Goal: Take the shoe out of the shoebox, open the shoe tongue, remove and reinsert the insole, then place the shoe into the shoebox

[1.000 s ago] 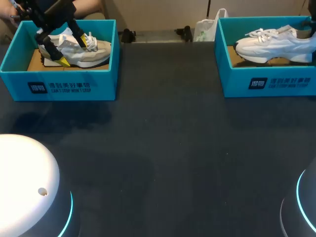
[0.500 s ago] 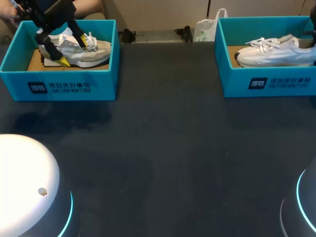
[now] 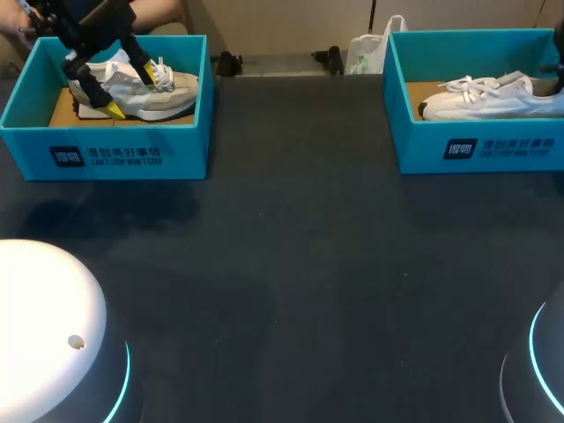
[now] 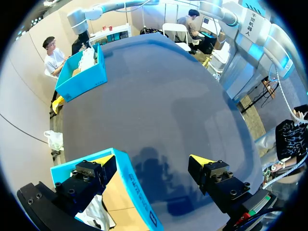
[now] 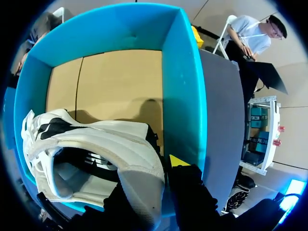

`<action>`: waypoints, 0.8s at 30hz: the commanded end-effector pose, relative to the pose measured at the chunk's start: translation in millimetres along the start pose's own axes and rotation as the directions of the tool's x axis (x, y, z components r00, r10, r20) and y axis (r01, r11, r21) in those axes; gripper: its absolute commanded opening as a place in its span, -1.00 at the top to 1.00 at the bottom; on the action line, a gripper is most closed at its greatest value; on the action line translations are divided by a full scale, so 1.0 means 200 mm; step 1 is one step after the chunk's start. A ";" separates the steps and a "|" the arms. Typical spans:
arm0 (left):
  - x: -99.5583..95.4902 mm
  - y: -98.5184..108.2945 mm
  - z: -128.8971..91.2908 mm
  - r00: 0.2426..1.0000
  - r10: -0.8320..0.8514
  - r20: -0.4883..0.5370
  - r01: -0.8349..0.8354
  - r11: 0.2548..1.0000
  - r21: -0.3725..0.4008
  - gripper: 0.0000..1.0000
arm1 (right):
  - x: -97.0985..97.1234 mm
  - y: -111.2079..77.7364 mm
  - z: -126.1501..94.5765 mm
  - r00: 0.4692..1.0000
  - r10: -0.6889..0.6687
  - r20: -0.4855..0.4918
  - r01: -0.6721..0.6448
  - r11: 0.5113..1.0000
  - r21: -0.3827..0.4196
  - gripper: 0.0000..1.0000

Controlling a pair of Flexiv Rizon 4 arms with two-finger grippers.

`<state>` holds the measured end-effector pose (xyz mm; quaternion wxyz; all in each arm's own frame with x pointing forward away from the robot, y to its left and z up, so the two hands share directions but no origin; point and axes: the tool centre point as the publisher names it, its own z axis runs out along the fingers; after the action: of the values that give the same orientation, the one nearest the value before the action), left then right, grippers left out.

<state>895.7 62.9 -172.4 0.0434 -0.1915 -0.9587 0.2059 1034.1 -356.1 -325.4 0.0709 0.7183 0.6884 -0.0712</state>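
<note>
Lower than a second ago: the white lace-up sneaker (image 3: 489, 95), then riding above the rim, now sinking toward the brown cardboard floor of the open teal cardboard shoebox (image 3: 476, 145) at 2 o'clock on the table. Toe toward 9 o'clock, heel toward 3. No other shift between the frames.

From the right wrist, looking down into that shoebox (image 5: 180, 86): sneaker (image 5: 96, 144) held over the gripper's end of the floor, opening upward, laces farthest from the fingers. Grey heel pinched in the right gripper (image 5: 153, 180), with one dark finger inside the collar and the yellow-tipped one outside, closed on the heel.

At 10 o'clock, a second teal shoebox (image 3: 115, 154) holding a beige-and-white sneaker (image 3: 172, 99). Above it the left gripper (image 3: 138, 92), fingers spread wide and gripping nothing. Seen from its own wrist (image 4: 151, 166), one finger over the box's inside and the other out over the dark grey tabletop (image 3: 291, 264), the box wall (image 4: 137, 192) between them.

Nearest the camera, a rounded white arm base (image 3: 44, 308) at 8 o'clock and the edge of another (image 3: 542, 370) at 4 o'clock, each with a blue light ring.
</note>
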 end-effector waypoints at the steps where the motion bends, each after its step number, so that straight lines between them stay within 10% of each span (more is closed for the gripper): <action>1: 0.00 0.00 0.00 1.000 0.000 -0.001 0.000 1.000 -0.002 -1.00 | 0.01 -0.03 0.01 1.000 -0.001 -0.001 0.001 1.000 -0.005 1.00; 24: 0.00 0.00 0.00 1.000 0.000 -0.001 0.000 1.000 -0.002 -1.00 | 0.08 -0.04 0.19 1.000 -0.014 -0.019 0.014 1.000 -0.021 1.00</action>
<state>895.7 62.9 -172.4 0.0434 -0.1915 -0.9587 0.2059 1024.7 -347.0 -361.7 0.0732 0.7132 0.6947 -0.0590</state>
